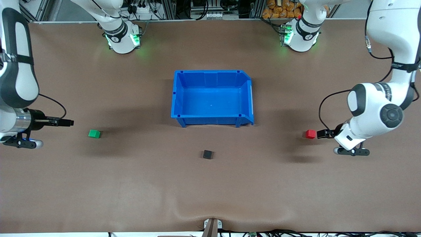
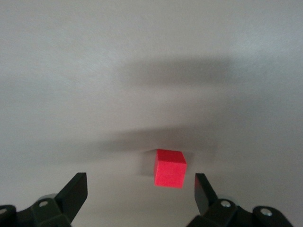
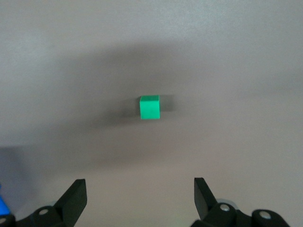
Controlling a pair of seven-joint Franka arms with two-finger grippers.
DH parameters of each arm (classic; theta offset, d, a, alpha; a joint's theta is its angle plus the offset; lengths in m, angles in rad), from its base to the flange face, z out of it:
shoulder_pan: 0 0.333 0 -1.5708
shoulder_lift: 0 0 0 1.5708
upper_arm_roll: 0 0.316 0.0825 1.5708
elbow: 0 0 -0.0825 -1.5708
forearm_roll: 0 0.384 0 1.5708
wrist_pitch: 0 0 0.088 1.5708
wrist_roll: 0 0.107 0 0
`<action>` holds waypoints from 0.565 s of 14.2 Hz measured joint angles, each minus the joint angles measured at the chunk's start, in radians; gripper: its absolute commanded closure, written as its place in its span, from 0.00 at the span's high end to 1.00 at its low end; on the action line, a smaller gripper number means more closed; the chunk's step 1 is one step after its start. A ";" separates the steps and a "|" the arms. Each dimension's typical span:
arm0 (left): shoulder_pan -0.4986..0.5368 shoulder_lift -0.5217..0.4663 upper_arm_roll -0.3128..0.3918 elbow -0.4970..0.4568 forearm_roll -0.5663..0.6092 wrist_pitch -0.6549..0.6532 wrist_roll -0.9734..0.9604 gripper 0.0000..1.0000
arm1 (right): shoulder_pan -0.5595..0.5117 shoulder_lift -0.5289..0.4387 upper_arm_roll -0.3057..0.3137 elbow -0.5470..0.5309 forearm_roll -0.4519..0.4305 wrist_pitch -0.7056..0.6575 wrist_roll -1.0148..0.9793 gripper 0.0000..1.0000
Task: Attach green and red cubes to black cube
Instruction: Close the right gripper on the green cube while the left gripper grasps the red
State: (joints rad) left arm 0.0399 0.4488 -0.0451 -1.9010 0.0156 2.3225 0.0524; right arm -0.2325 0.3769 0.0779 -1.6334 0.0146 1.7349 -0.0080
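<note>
Work has barely begun: green cube [image 1: 94, 133], red cube [image 1: 310, 134] and black cube [image 1: 208, 154] lie well apart on the brown matte surface [image 1: 131, 184], none joined. Left end effector [image 1: 324, 133], fingers apart and empty, is still well above the table, moving toward the red cube. Right end effector [image 1: 65, 122], also spread and empty, is near the green. All three are small, plain, sharp-edged blocks; the black one lies nearer the camera than a glossy blue plastic bin [image 1: 179, 98].

A bright green matte cube [image 1: 94, 133], a bright red matte cube [image 1: 310, 134], a small black matte cube [image 1: 208, 154], a blue plastic bin [image 1: 179, 95], a plain brown desk [image 1: 131, 184].
</note>
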 measured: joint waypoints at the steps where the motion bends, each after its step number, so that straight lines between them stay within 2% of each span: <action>1: -0.004 0.013 -0.001 -0.016 0.000 0.025 0.000 1.00 | -0.003 0.004 0.000 -0.026 0.000 0.040 0.000 1.00; 8: -0.033 0.087 -0.002 -0.026 0.046 0.050 0.000 1.00 | -0.004 0.078 0.002 -0.068 0.001 0.179 0.000 1.00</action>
State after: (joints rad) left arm 0.0068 0.5354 -0.0469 -1.9275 0.0614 2.3724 0.0524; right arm -0.2362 0.4550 0.0794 -1.7015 0.0155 1.9136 -0.0080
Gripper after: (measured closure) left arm 0.000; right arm 0.000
